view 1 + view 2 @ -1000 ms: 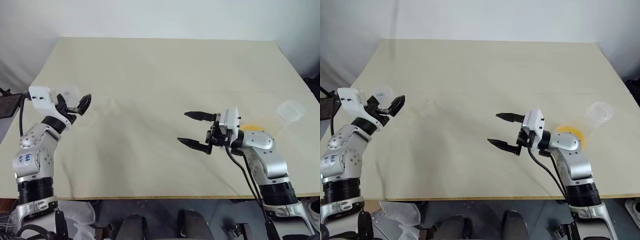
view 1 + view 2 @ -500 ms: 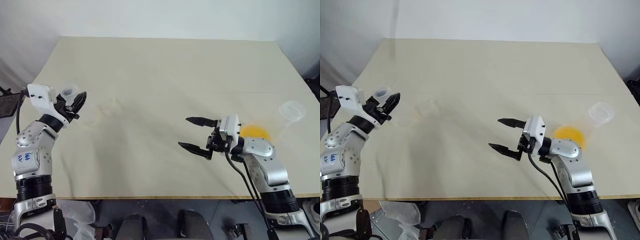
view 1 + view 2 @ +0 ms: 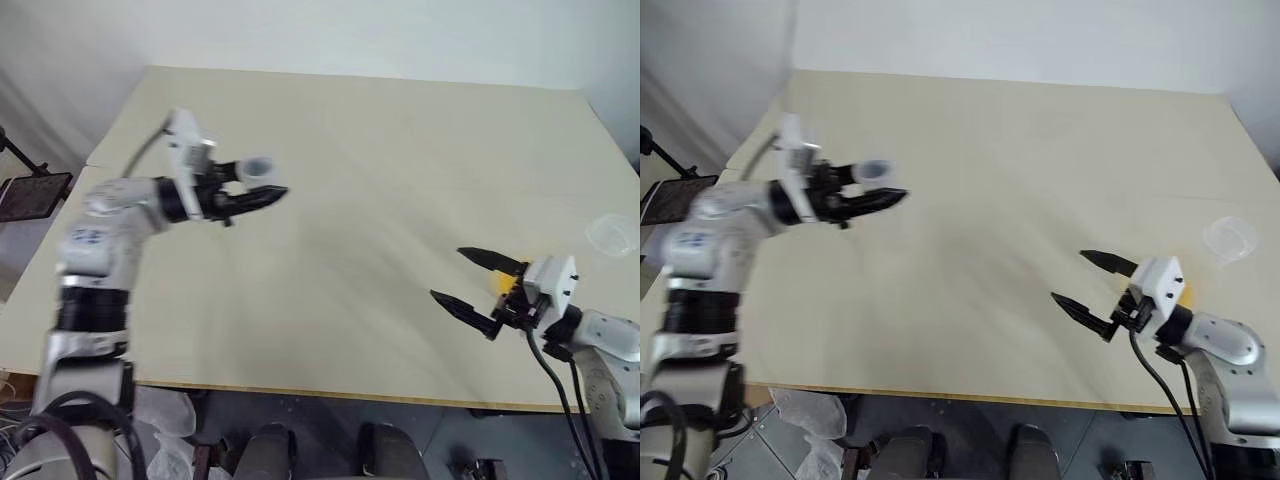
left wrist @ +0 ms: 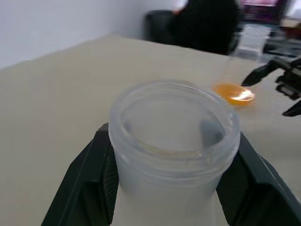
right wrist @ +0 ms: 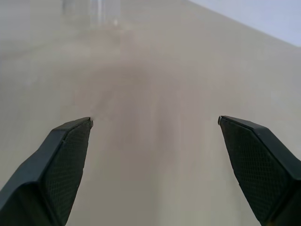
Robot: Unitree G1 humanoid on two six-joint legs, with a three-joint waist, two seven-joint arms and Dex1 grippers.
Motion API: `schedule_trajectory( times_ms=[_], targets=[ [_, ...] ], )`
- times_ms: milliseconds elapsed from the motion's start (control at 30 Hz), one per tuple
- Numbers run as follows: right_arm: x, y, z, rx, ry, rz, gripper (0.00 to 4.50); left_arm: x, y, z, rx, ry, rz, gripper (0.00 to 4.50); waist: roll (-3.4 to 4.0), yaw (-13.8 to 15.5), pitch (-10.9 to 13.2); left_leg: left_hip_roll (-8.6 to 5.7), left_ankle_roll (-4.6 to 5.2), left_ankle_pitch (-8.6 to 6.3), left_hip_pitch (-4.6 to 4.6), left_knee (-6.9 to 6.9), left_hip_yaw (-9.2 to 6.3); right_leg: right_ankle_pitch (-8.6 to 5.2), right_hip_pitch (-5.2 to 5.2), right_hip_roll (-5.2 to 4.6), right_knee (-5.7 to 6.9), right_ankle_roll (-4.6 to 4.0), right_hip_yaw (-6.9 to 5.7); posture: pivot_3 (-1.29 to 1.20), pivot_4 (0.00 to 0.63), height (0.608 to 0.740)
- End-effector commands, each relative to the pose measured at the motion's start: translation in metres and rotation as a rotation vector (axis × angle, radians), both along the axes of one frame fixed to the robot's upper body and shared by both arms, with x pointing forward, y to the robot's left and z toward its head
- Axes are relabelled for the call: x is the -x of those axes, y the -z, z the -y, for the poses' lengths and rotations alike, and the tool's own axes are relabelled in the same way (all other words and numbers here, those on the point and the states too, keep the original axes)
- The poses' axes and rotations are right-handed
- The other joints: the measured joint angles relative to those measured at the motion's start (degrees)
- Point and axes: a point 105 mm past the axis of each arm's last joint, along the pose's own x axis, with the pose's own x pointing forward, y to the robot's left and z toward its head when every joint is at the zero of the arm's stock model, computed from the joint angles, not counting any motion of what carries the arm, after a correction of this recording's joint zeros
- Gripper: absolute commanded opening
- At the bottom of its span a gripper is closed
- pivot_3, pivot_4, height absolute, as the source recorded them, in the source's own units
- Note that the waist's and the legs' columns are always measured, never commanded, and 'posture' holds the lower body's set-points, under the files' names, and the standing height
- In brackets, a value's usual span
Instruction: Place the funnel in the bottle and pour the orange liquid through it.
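Left gripper [image 4: 171, 188]: jaws pinching bottle [image 4: 173, 141] (mouth up). Right gripper [image 3: 470, 280]: jaws spread, four o'clock on bench [image 3: 380, 150].

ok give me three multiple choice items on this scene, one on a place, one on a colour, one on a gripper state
1. Where is the clear round-mouthed plastic bottle?
A. between the left gripper's fingers
B. standing on the table
C. in the right gripper

2. What colour is the liquid seen through clear plastic near the right gripper?
A. blue
B. orange
C. green

3. How do the right gripper's black fingers stand?
A. shut
B. clamped on a cup
C. wide apart, holding nothing

Answers: 1 A, the left gripper has a finger against each side of the bottle. 2 B, a bright orange patch. 3 C, the right gripper shows bare table between its fingers.
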Motion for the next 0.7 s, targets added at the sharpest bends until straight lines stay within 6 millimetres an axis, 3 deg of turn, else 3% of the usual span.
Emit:
schedule_trajectory(
  times_ms=[33,233,467,500,667,700],
  targets=[
    [0.009,-0.019,0.000,0.010,0.026,0.086,4.50,-0.011,0.007,0.029,-0.016,0.044,0.033,2.32,-0.02,-0.63,0.01,0.04,0.00,0.00,0.01,-0.02,0.04,0.00,-0.03,0.02,0.00,0.00,-0.02,0.00,0.150,0.740],
    [0.019,-0.021,-0.007,-0.021,0.074,0.108,4.50,-0.021,0.026,0.075,-0.064,0.079,0.110,2.32,-0.04,-1.39,0.02,0.13,0.01,0.01,0.04,-0.03,0.25,0.00,-0.10,0.03,-0.01,0.00,-0.04,0.00,0.150,0.740],
    [0.021,-0.022,-0.019,-0.054,0.078,0.115,4.50,-0.027,0.026,0.086,-0.065,0.080,0.123,2.32,-0.04,-0.48,0.02,0.09,0.04,0.03,0.04,0.04,0.25,0.00,-0.08,-0.01,0.00,0.00,-0.01,0.00,0.150,0.740],
    [0.021,-0.022,-0.020,-0.055,0.078,0.116,4.50,-0.027,0.025,0.086,-0.058,0.081,0.115,3.04,-0.03,-0.33,0.02,0.09,0.04,0.02,0.03,0.05,0.25,0.00,-0.08,-0.01,0.00,0.00,-0.01,0.00,0.150,0.740],
    [0.017,-0.024,-0.025,-0.065,0.068,0.122,4.50,-0.022,0.021,0.081,-0.028,0.104,0.120,4.49,-0.04,-0.21,0.02,0.08,0.04,0.02,0.02,0.05,0.24,0.00,-0.08,-0.01,-0.01,0.00,-0.02,0.00,0.150,0.740],
    [0.017,-0.025,-0.025,-0.066,0.066,0.123,4.50,-0.021,0.019,0.080,-0.017,0.106,0.123,4.49,-0.04,-0.22,0.02,0.08,0.04,0.02,0.02,0.05,0.24,0.00,-0.08,-0.01,-0.01,0.00,-0.02,0.00,0.150,0.740]
  ],
)
